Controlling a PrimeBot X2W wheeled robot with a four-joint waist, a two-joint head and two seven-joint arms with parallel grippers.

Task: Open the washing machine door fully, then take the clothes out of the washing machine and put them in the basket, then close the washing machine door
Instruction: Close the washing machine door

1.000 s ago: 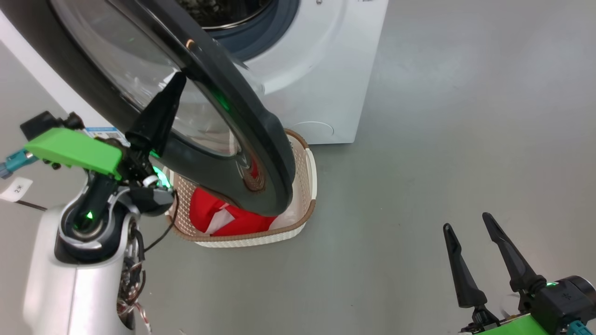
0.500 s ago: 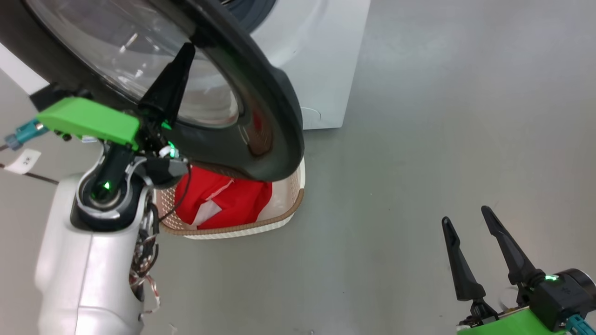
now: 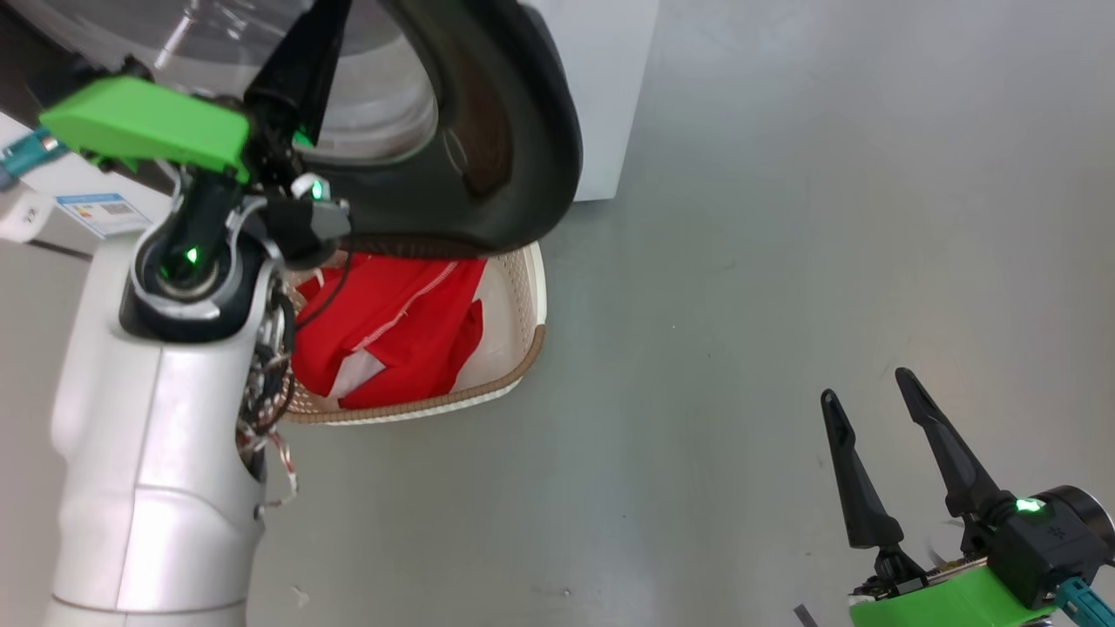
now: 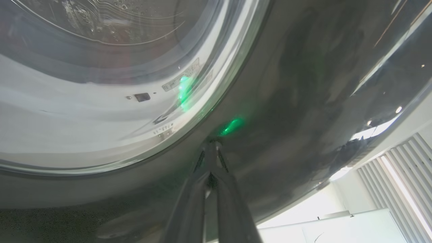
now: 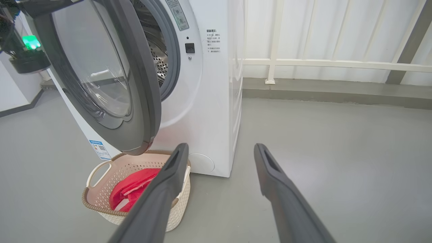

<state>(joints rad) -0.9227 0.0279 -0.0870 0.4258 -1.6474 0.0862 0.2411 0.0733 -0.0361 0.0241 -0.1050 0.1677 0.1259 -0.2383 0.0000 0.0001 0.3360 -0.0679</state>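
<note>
The washing machine door (image 3: 514, 131) stands part open, its black rim hanging over the far edge of the basket (image 3: 523, 348). My left gripper (image 3: 315, 30) is shut, and its joined fingertips (image 4: 211, 148) press on the door's outer black rim (image 4: 287, 101) just beside the glass window (image 4: 101, 84). Red clothes (image 3: 392, 331) with white stripes lie in the cream basket. My right gripper (image 3: 864, 386) is open and holds nothing, low at the right over bare floor. In the right wrist view the white washing machine (image 5: 216, 101), the door (image 5: 141, 87), the drum (image 5: 158, 64), the basket (image 5: 98, 206) and the clothes (image 5: 135, 189) show beyond the right gripper (image 5: 220, 148).
Grey floor (image 3: 784, 218) spreads to the right of the machine. A white railing and wall (image 5: 320, 50) stand behind it. A blue label (image 3: 100, 209) sits low on the machine's front. My pale left forearm (image 3: 157, 453) rises close beside the basket.
The head camera has moved, so the whole scene slid up and left. The door's lower rim now covers less of the basket. My left gripper stays pressed on the door; the right one stays open.
</note>
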